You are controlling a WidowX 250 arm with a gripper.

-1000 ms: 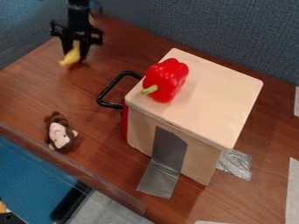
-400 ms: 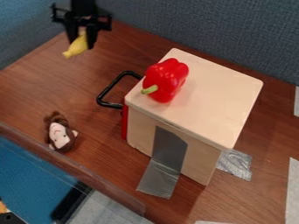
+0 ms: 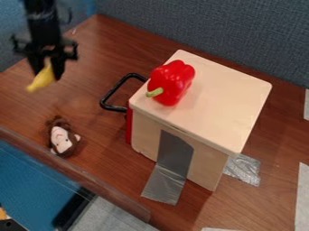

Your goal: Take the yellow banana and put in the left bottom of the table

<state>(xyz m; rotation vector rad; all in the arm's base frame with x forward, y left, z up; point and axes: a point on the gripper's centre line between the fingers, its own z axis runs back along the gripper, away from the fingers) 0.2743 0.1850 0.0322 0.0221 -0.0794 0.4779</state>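
Camera view: banana (image 3: 41, 80) held, pepper (image 3: 175, 80) atop wooden box (image 3: 223, 99)

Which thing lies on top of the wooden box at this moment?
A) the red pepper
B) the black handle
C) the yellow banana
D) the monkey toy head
A, because the red pepper rests on the pale top of the wooden box, while the banana is held in the gripper.

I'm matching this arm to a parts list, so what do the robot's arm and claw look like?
The arm is black, and so is the claw, which has two fingers below a wider crosspiece with knobby ends. A thin dark cable loops beside the arm.
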